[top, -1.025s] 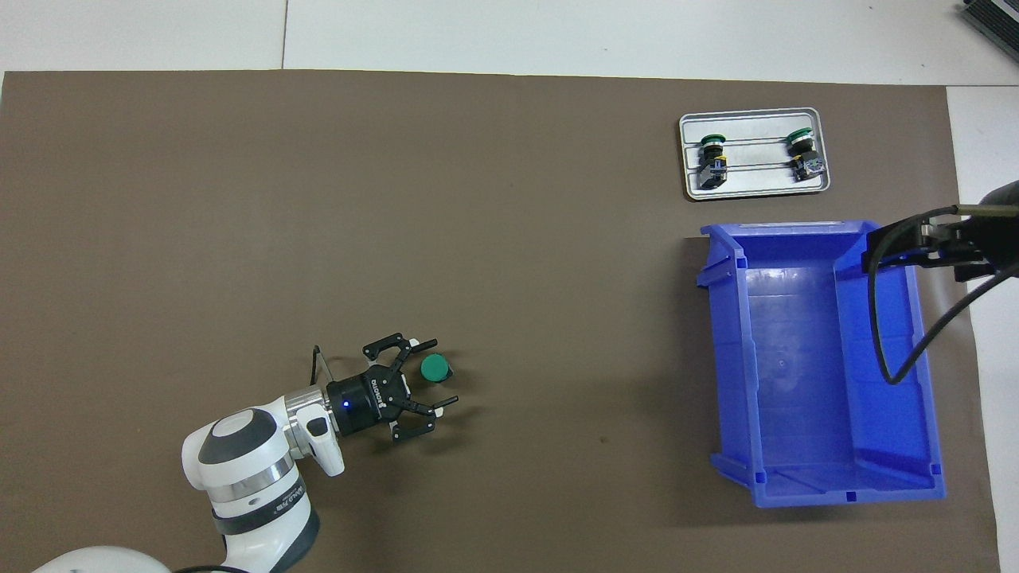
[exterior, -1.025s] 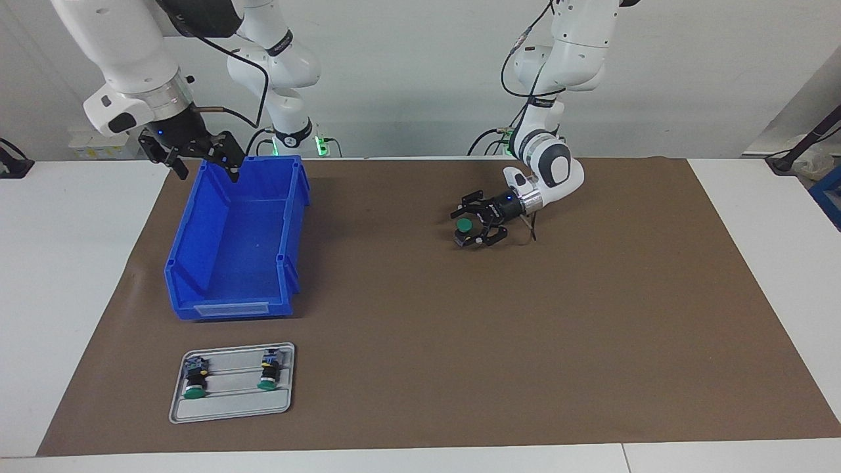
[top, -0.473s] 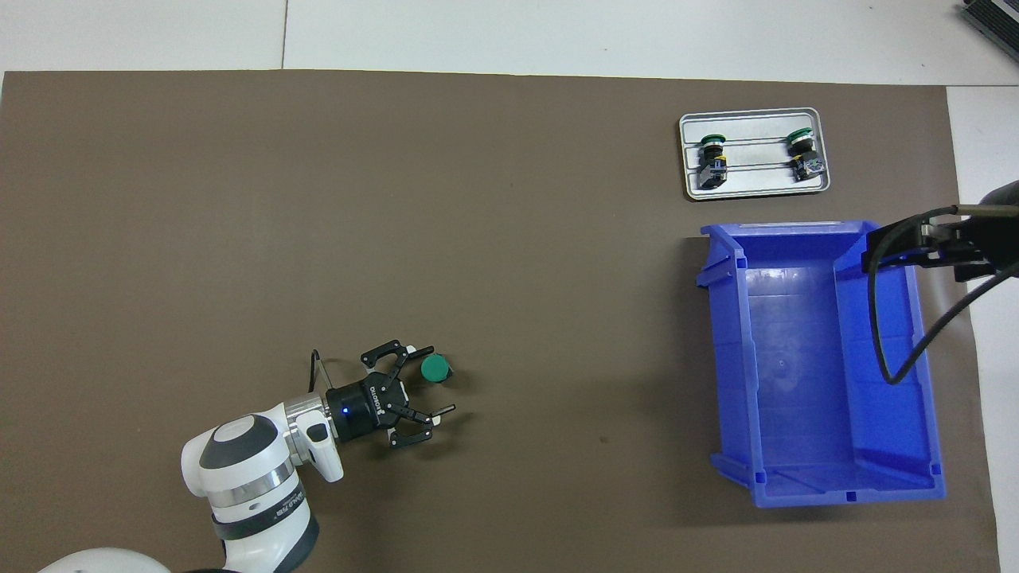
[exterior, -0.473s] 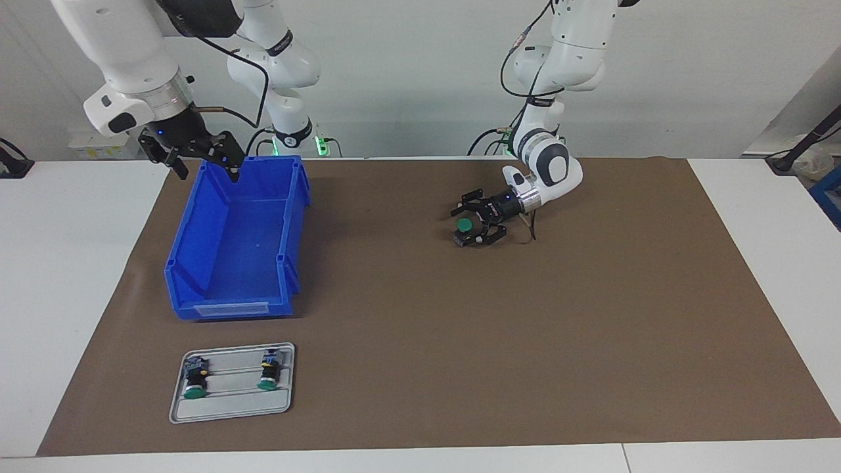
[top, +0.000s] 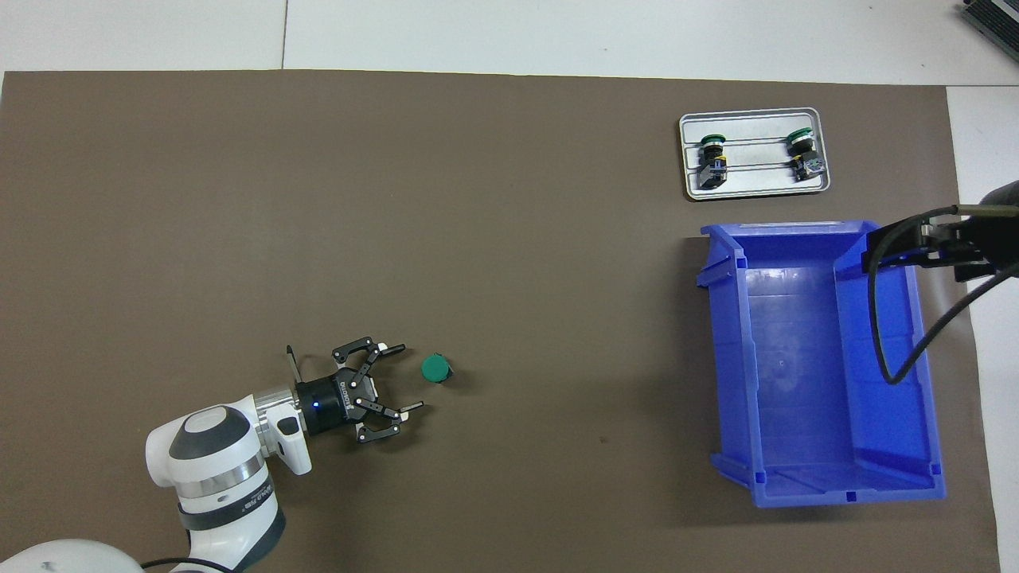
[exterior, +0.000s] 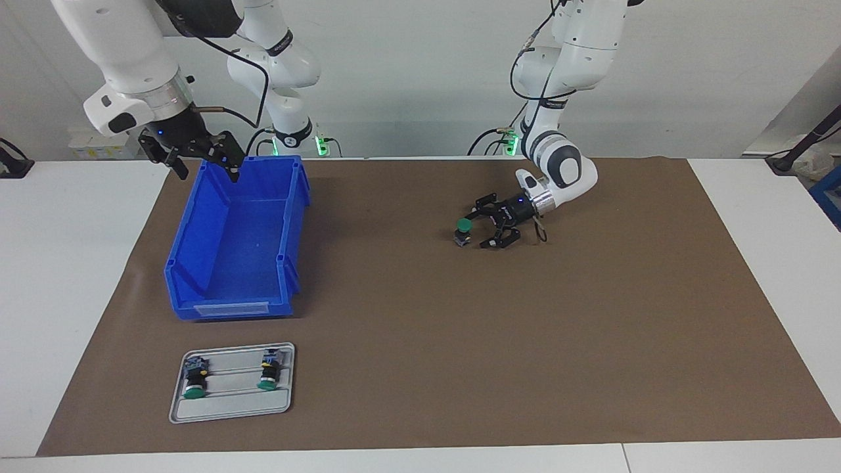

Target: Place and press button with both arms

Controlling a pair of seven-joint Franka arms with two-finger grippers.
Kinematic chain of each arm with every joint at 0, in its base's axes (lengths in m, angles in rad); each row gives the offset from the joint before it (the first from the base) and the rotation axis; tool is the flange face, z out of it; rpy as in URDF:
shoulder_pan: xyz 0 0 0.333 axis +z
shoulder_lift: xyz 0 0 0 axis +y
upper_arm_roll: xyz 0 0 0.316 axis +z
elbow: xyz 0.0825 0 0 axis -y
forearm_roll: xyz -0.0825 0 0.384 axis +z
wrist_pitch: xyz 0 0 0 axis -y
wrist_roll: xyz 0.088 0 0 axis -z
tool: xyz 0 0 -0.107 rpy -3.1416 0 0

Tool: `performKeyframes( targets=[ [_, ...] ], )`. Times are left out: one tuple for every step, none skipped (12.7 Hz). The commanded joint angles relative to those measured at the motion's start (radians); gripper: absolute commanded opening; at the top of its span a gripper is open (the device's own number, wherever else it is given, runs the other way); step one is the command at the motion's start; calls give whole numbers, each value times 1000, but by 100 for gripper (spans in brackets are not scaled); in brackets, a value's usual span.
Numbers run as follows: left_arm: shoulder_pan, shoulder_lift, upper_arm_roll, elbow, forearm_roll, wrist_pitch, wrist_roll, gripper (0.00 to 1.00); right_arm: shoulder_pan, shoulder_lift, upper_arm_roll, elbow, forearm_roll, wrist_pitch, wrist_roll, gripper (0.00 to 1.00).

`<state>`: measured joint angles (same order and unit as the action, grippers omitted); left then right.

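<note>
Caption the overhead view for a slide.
Open left gripper beside upright button on mat; right gripper over bin.

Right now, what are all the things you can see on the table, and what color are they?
Button: one, green top, standing on the brown mat near the left arm's end.
Spare buttons: two, green tops, lying on the tray.
Tray: one, grey, farther from the robots than the bin.
Bin: one, blue, at the right arm's end.
Mat: one, brown, covering the table.
Left hand: black, open, beside the button, not touching it.
Right hand: black, open, over the bin's rim, waiting.
</note>
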<state>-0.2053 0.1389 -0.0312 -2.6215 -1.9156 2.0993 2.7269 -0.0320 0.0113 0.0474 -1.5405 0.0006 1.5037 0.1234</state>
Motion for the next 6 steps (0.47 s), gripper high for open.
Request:
performKeyframes(
  targets=[
    [108, 7, -4, 27, 85, 8, 53, 97, -9, -19, 5, -21, 24, 4, -22, 100],
    [165, 8, -4, 41, 139, 7, 42, 96, -9, -19, 5, -21, 22, 4, -22, 100],
    [226, 10, -4, 73, 212, -2, 5, 96, -9, -19, 5, -21, 22, 4, -22, 100],
    [278, 14, -4, 109, 293, -10, -50, 95, -9, -19, 5, -21, 24, 4, -22, 100],
    [321, 13, -4, 157, 369, -30, -129, 95, -9, -19, 5, -21, 24, 4, -22, 100],
    [351, 13, -3, 208, 436, -69, -229, 95, -9, -19, 5, -21, 22, 4, -22, 100]
  ],
)
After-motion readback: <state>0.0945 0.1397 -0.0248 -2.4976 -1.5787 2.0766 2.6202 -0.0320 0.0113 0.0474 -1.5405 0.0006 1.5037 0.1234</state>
